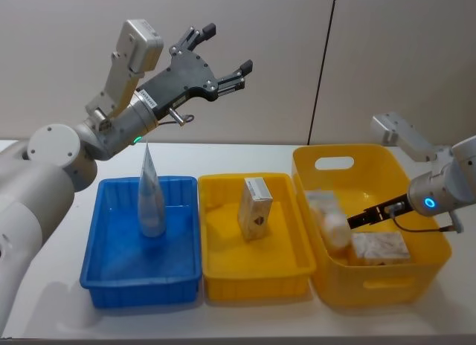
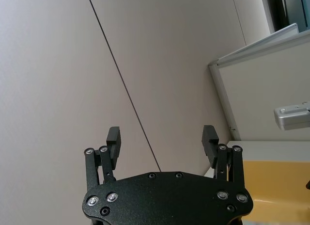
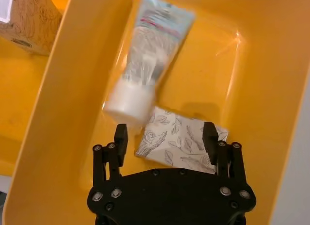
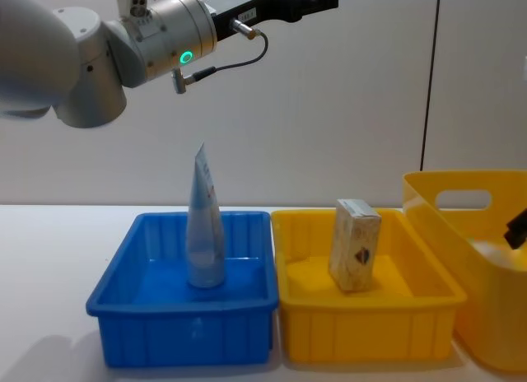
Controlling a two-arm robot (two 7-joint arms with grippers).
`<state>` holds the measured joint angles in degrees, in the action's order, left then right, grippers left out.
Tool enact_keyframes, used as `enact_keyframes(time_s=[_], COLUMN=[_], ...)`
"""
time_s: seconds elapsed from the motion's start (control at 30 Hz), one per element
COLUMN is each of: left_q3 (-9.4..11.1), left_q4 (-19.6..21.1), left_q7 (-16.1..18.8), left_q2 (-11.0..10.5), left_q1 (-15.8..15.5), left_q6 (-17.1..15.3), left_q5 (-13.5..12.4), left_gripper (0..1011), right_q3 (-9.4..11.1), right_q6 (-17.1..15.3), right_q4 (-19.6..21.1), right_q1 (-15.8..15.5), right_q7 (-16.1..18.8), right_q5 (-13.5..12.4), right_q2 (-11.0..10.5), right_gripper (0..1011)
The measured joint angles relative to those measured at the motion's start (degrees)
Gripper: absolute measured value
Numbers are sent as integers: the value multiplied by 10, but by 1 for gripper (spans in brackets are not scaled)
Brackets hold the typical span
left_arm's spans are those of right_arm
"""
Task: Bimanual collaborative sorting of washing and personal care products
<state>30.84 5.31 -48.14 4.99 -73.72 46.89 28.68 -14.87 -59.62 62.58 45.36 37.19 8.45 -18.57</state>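
Lying between right gripper (image 3: 165, 137) jaws (spread), patterned box (image 3: 180, 141), in basket (image 3: 271, 113)

the left arm rises from the shoulder at about 9 o'clock in the head view, its forearm angled up toward 2 o'clock. the left gripper (image 1: 223, 51) is held high in the air, jaws spread wide with nothing between them, fingertips pointing toward 2 o'clock. the right arm enters from 3 o'clock, wrist bent down, and the right gripper (image 3: 164, 133) hangs low with its jaws apart, also holding nothing.
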Motion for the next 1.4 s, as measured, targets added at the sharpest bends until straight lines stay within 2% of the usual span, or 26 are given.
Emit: enact_keyframes(time_s=[0.17, 1.4], left_q3=[0, 0], left_q4=[0, 0], left_q7=[0, 0], left_q2=[0, 0], left_q1=[0, 0], left_q6=[0, 0], left_q5=[0, 0], left_gripper=[1001, 1001], right_q3=[0, -1], right_q6=[-4, -10], right_q4=[1, 2], right_q1=[-1, -3], right_q7=[3, 7], right_q5=[-1, -2], right_q2=[-1, -3], right_gripper=[1003, 1003])
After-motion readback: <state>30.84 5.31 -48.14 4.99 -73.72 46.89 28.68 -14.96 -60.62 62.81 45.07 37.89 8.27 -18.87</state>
